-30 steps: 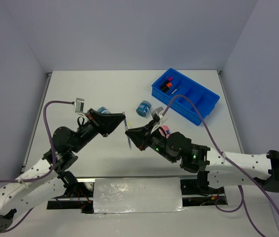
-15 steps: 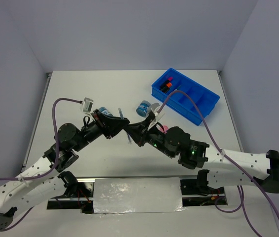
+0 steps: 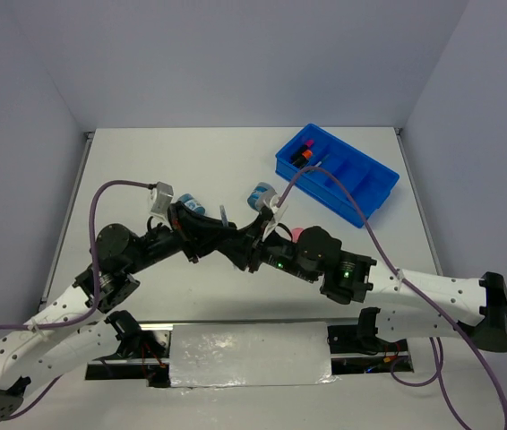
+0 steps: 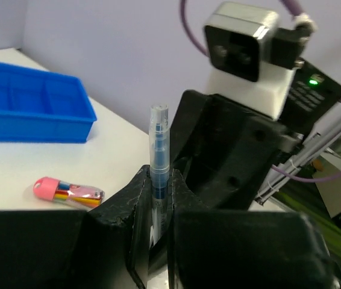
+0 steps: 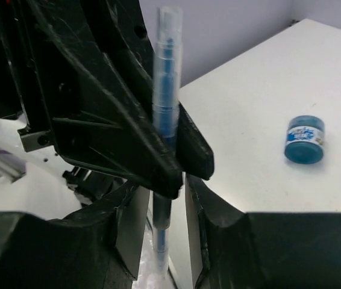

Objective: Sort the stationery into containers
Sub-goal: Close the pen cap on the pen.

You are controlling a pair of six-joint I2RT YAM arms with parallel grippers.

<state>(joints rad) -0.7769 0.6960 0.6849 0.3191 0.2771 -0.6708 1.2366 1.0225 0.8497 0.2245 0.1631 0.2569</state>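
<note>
Handing over a thin blue pen (image 4: 159, 144) mid-worktop, the left end effector (image 4: 158, 180) grips it, the right end effector (image 5: 165, 189) hangs loosened around it, and carriage to the far-right tray (image 3: 321, 193) likely follows.

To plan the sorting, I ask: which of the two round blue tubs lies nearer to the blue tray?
The right-hand tub, beside the right wrist camera. The other tub lies further left, by the left wrist camera, farther from the tray.
</note>
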